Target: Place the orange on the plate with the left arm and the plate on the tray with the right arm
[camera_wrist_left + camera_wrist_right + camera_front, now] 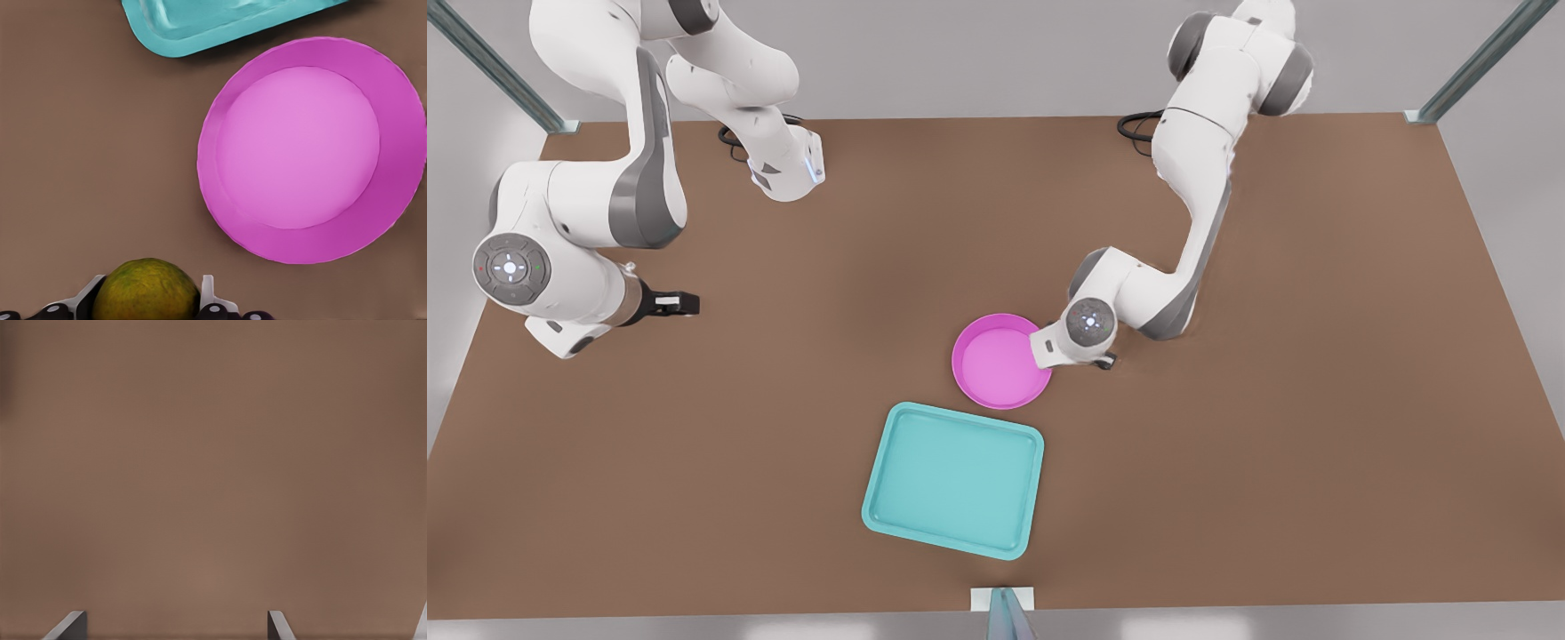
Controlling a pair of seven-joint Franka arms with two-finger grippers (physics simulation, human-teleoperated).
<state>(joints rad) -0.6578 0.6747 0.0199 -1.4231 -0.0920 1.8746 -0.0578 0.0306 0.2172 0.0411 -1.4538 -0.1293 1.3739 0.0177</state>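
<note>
Orange (146,290) clamped in left claw (148,308), beside plate (400,200); right claw (177,625) agape

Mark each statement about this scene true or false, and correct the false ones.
1. The plate has nothing on it. True.
2. The plate sits on the tray. False: it rests on the table beside the tray, with a narrow gap between them.
3. The left gripper holds the orange between its fingers. True.
4. The orange hangs directly over the middle of the plate. False: in the left wrist view it is off to one side of the plate, over bare table.
5. The right gripper is shut on the plate's rim. False: it is open over bare table at the front view's left, far from the plate.
</note>
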